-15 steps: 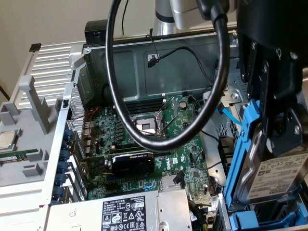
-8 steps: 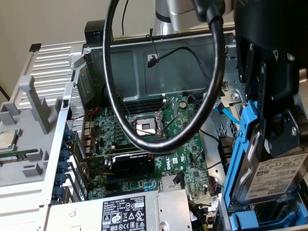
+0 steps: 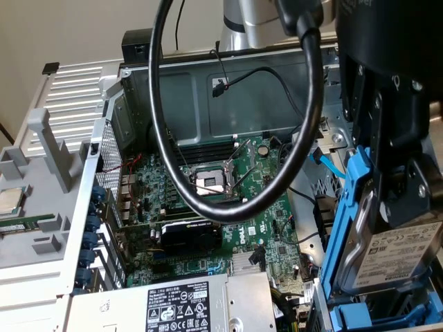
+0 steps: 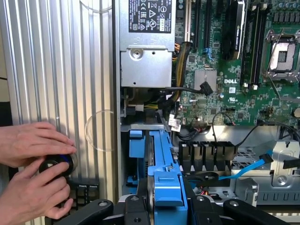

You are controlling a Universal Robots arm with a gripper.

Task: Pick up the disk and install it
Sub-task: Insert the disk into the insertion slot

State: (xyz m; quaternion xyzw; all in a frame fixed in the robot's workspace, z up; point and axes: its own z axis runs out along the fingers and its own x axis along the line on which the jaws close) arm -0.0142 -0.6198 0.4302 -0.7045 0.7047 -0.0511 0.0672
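— Black cable point(image 3: 160, 138), looping across the upper middle of the exterior view, hangs closest to the lens. What sits behind it?
— On the exterior view's right, the gripper point(image 3: 400, 207) is clamped on the disk point(image 3: 405, 263). The disk stands on edge at the lower right, its white label facing the camera.
— And the blue frame point(image 3: 351, 228)?
— It runs up the disk's left side in the exterior view. Seen from the wrist, that blue frame point(image 4: 165, 187) sits between the black fingers point(image 4: 137, 213), over a corner of the open computer case point(image 3: 228, 90).
— Is the disk seated in its bay?
— Cannot tell; its lower edge meets more blue plastic.
— What else is inside?
— A green motherboard point(image 3: 273, 232) with an open processor socket point(image 3: 208, 183) at centre, and the power supply point(image 3: 176, 308) at the lower middle.
— Anyone nearby?
— Two hands point(image 4: 33, 140) hold a round black knob point(image 4: 56, 165) against the ribbed silver panel point(image 4: 61, 70).
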